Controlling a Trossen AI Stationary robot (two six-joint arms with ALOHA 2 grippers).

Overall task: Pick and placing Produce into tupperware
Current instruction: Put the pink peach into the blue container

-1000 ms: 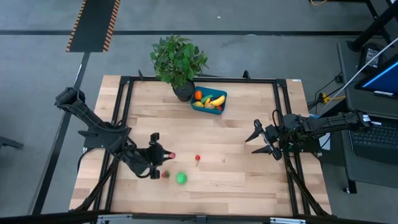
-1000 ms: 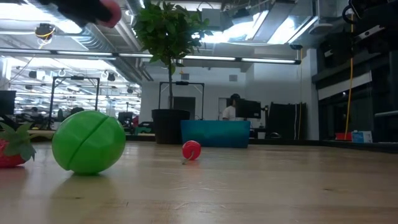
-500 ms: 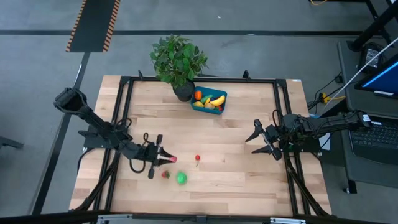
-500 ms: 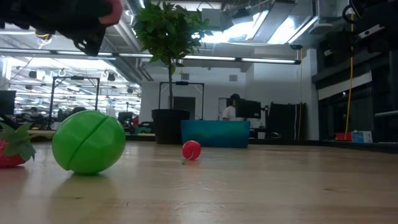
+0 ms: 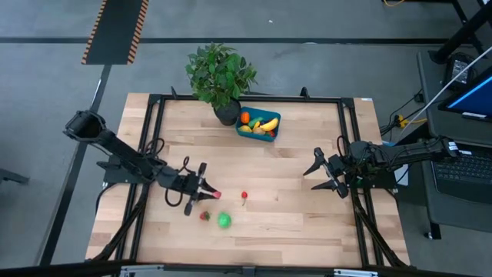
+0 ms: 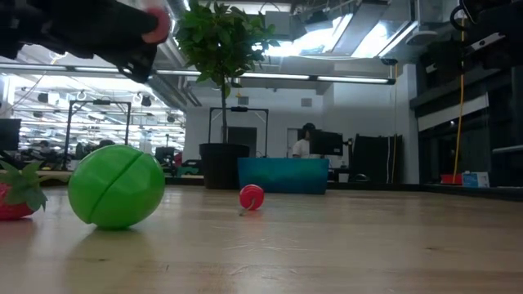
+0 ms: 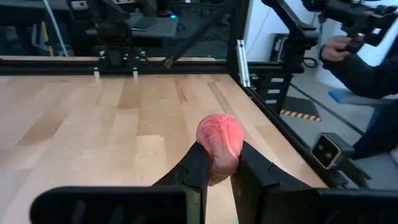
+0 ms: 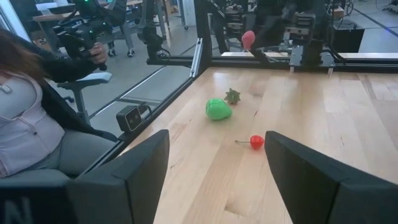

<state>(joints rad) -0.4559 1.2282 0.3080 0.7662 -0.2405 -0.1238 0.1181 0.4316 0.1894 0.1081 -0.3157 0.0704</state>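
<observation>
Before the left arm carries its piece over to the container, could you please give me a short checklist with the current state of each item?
1. Left gripper shut on the pink piece: ok.
2. Pink piece lifted off the table: ok.
3. Teal container has room left: ok.
4. Potted plant stands next to the container, so clearance on that side: cannot tell.
5. Right gripper open, waiting at the right edge, away from the path: ok.

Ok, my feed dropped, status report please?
Left tool shut on pink fruit, raised. Right tool open, idle at right edge. Blue tub beside plant. Path looks clear.
</observation>
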